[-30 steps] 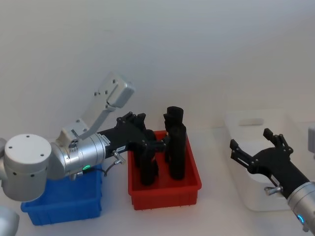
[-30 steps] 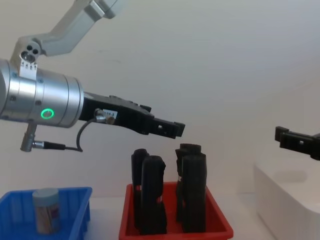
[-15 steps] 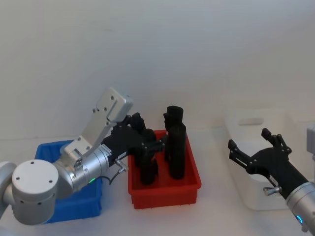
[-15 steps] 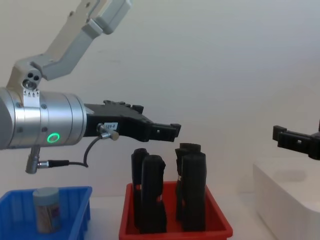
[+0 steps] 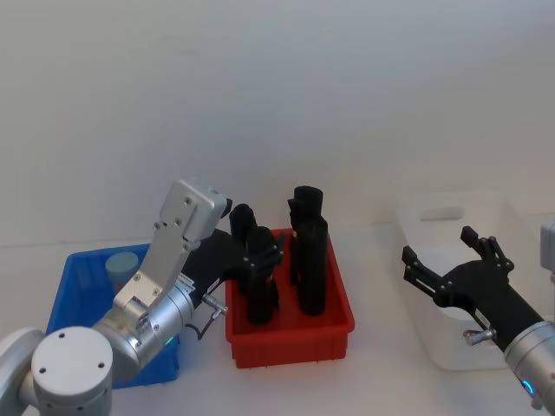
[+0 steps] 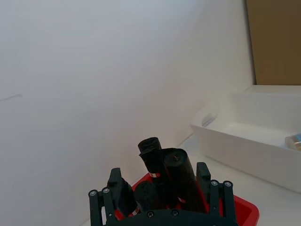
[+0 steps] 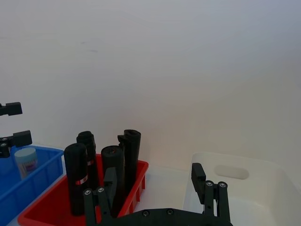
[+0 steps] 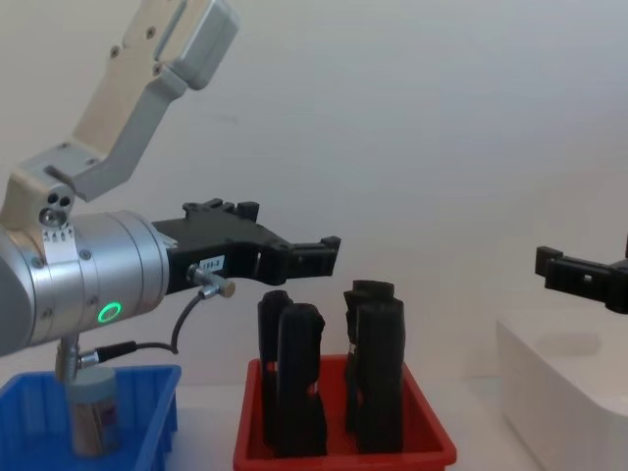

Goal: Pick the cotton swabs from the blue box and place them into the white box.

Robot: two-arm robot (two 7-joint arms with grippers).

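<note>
One cotton swabs jar with a pale grey lid stands upright in the blue box at the left; it is also in the chest view and the right wrist view. My left gripper hangs open and empty over the left part of the red tray, at the black upright objects. The white box stands at the right. My right gripper hovers open and empty over its near left side. In the left wrist view, what looks like another jar lies inside the white box.
A red tray holding several tall black upright objects stands between the two boxes, right under the left gripper's fingers. A pale wall closes the back.
My left arm has drawn back toward me and its gripper has shifted left, uncovering the jar in the blue box in the head view. The right gripper has barely moved.
</note>
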